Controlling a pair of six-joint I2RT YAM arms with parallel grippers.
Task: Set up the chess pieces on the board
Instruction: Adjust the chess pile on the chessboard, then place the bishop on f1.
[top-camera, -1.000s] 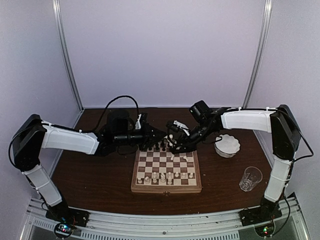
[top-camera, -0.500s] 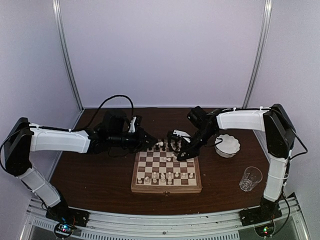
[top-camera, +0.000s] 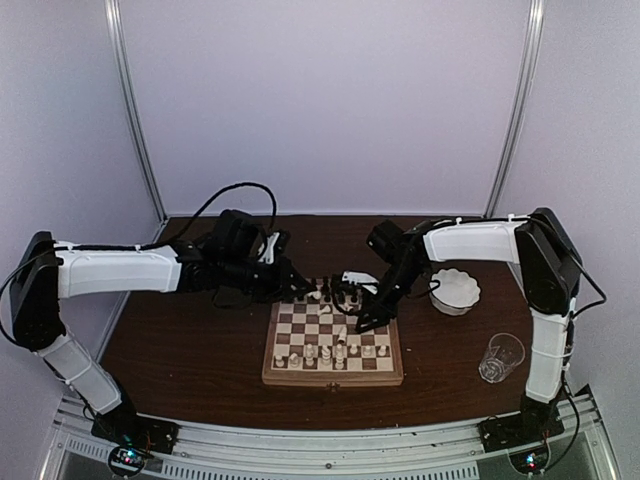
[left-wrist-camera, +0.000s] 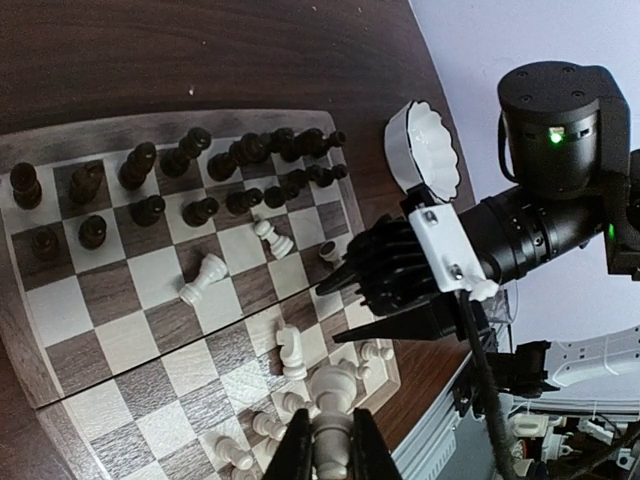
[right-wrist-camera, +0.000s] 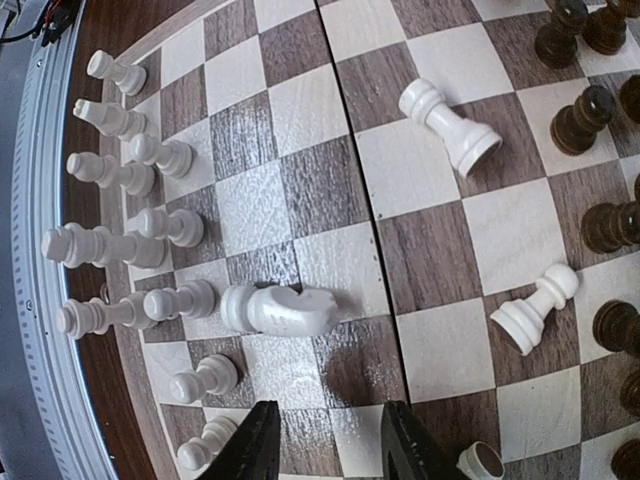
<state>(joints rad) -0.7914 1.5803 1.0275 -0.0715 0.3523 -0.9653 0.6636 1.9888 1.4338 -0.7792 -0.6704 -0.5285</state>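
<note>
The board (top-camera: 391, 378) lies mid-table. Dark chess pieces (left-wrist-camera: 185, 155) stand in its far rows and white ones (right-wrist-camera: 130, 170) in its near rows. My left gripper (left-wrist-camera: 332, 455) is shut on a cream-white piece (left-wrist-camera: 335, 395) with a rounded head, held above the board. My right gripper (right-wrist-camera: 333, 450) is open just over the board, with nothing between its fingers. A white knight (right-wrist-camera: 280, 310) sits just ahead of them and looks tipped on its side. Two more white pieces lie toppled mid-board (right-wrist-camera: 452, 125) (right-wrist-camera: 535, 310).
A white scalloped bowl (top-camera: 455, 290) sits right of the board, and a clear glass (top-camera: 501, 357) stands nearer the front right. The two grippers hang close together over the board: left gripper (top-camera: 300, 287), right gripper (top-camera: 362, 322).
My right gripper moved toward the near side of the board and opened, letting go of the white knight. The left arm shifted slightly and keeps its grip.
</note>
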